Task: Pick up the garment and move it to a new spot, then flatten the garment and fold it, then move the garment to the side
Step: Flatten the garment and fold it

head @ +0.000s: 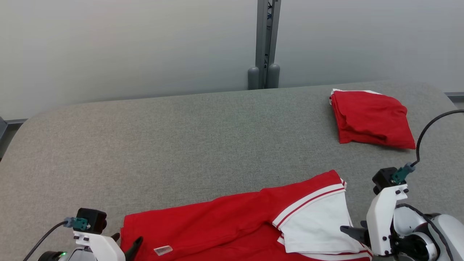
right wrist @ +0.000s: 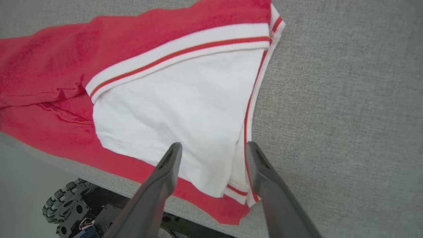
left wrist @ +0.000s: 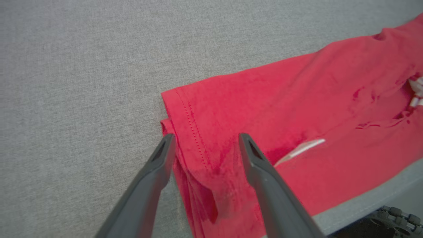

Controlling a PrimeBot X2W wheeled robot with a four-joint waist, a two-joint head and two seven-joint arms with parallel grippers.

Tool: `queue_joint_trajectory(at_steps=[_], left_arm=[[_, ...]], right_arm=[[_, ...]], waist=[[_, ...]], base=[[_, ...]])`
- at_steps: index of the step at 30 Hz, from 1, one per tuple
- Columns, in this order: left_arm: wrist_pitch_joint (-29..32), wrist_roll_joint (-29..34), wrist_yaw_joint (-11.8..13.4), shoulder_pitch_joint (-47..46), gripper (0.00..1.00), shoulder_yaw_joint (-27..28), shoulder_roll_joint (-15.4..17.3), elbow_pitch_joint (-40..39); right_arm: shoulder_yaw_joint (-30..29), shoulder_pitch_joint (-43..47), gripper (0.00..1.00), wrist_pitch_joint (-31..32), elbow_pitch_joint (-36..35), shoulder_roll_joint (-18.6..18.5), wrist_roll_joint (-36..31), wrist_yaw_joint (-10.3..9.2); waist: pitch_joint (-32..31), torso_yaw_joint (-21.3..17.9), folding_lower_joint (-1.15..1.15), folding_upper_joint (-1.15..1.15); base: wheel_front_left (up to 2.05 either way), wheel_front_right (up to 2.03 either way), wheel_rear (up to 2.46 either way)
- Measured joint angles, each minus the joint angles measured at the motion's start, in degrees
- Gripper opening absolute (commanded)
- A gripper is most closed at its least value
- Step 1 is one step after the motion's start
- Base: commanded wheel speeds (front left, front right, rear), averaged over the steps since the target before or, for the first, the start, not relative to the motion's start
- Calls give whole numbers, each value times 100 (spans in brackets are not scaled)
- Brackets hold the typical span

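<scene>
Both wide open, the left gripper (left wrist: 207, 137) at seven o'clock and the right gripper (right wrist: 214, 145) at five o'clock flank the garment (head: 224, 217) lying at six o'clock on the table (head: 181, 137), seemingly mid-fold, with firm pinches on both ends needed next.

Cloth on matt felt
Red knit garment (head: 224, 217) with ribbed band (right wrist: 185, 43); coarse grey fabric tabletop (head: 181, 145); smooth matt fingers (left wrist: 264, 185).
</scene>
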Motion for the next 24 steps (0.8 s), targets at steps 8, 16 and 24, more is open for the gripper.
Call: queue_joint_trajectory(at_steps=[8,16,24], left_arm=[[-561,-51,180,203,100,260,112,-78],[-1564,52,457,339,100,699,197,-382],[-1953,565,684,729,100,1649,131,-793]], right_arm=[[-538,538,100,-541,-566,160,-75,-1],[-1190,991,100,-2124,-1276,531,-310,-1],[-1792,1287,100,-3824,-1513,1051,-890,-1]], waist=[[-98,42,0,0],[-200,154,0,0],[-326,200,0,0]], base=[[0,0,0],[0,0,0],[0,0,0]])
